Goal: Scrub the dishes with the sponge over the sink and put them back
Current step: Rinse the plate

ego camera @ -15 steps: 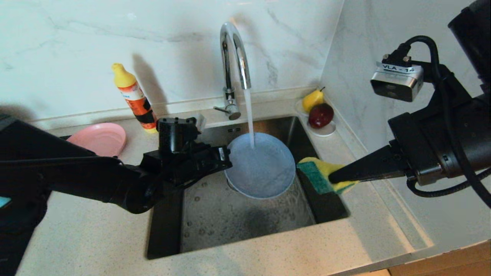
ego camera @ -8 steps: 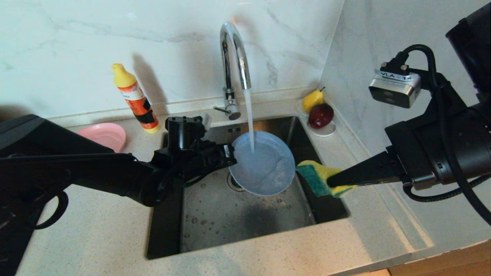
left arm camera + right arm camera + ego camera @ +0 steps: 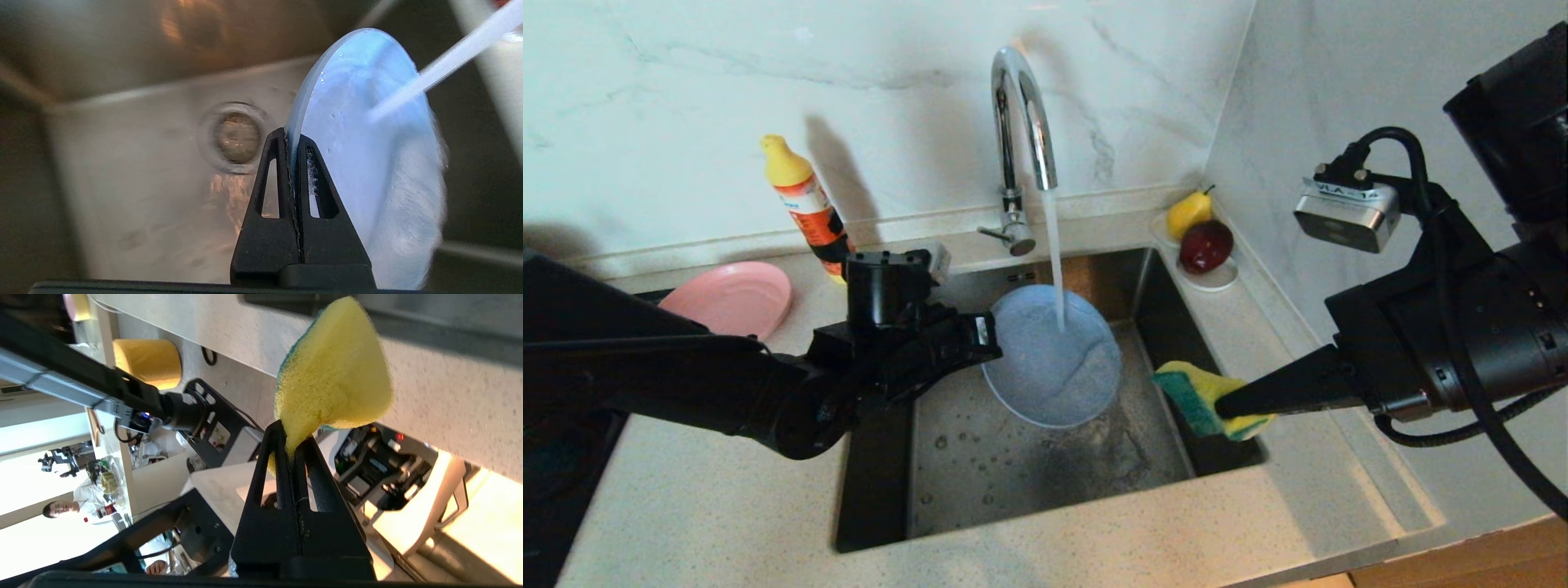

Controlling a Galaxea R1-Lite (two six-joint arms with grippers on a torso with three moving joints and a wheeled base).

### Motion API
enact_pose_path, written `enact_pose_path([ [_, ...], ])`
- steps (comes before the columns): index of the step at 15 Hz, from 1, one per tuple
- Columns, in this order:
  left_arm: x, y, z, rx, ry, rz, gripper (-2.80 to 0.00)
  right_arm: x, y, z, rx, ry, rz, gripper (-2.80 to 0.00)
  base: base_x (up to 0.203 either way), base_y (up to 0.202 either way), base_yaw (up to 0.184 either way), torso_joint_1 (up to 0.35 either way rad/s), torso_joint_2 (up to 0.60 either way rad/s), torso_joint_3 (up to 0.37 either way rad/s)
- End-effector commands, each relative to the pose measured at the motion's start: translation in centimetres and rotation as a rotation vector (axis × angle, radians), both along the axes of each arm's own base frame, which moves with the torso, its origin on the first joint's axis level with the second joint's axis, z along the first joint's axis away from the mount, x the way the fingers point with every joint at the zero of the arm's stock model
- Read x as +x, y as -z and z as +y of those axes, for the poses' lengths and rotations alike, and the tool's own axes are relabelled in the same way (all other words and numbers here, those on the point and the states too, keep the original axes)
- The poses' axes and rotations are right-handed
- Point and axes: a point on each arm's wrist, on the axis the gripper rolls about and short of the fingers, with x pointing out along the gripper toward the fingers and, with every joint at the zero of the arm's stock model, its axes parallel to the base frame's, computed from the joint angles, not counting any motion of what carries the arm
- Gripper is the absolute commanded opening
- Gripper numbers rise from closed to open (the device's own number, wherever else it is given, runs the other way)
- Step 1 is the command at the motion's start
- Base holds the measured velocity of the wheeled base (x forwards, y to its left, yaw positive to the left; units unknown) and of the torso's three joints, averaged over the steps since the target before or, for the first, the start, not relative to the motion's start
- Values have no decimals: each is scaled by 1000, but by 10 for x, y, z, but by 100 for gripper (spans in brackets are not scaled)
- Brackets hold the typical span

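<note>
From my head camera, my left end effector (image 3: 984, 335) is clamped on the near-left rim of the pale-blue plate (image 3: 1049, 359), which I hold tilted over the sink (image 3: 1013, 465) under the running tap (image 3: 1021, 106); the stream lands on its face. My right end effector (image 3: 1225, 400) pinches the sponge (image 3: 1196, 392) over the sink's right edge, apart from the plate. The pink plate (image 3: 731, 298) lies on the worktop (image 3: 727, 506) by the back-left corner of the sink, near a detergent bottle (image 3: 809, 208); a pear (image 3: 1188, 214) and an apple (image 3: 1205, 245) sit on a saucer (image 3: 1217, 280) at the back-right corner.

My left wrist camera adds the drain strainer (image 3: 237, 136), and both fingers (image 3: 269, 192) shut on the plate's thin edge.

My right wrist camera shows the sponge's yellow side squeezed between my closed fingers (image 3: 265, 486).
</note>
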Motion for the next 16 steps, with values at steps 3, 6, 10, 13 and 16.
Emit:
enact_pose_path([
  [3, -31, -20, 29, 139, -81, -124, -280, 0, 3, -1, -5, 6, 12, -280, 0, 0, 0, 0, 0, 0],
  [6, -46, -28, 51, 247, -136, -254, -280, 2, 2, -5, -2, 27, 14, -280, 0, 0, 0, 0, 0, 0],
  [10, -66, -45, 82, 282, -227, -329, -280, 2, 4, -8, -7, 37, 27, -280, 0, 0, 0, 0, 0, 0],
  [13, -84, -65, 96, 316, -268, -405, -280, 3, 6, -7, -11, 40, 30, -280, 0, 0, 0, 0, 0, 0],
  [16, -103, -85, 103, 381, -278, -493, -280, 6, 9, -5, -20, 42, 38, -280, 0, 0, 0, 0, 0, 0],
])
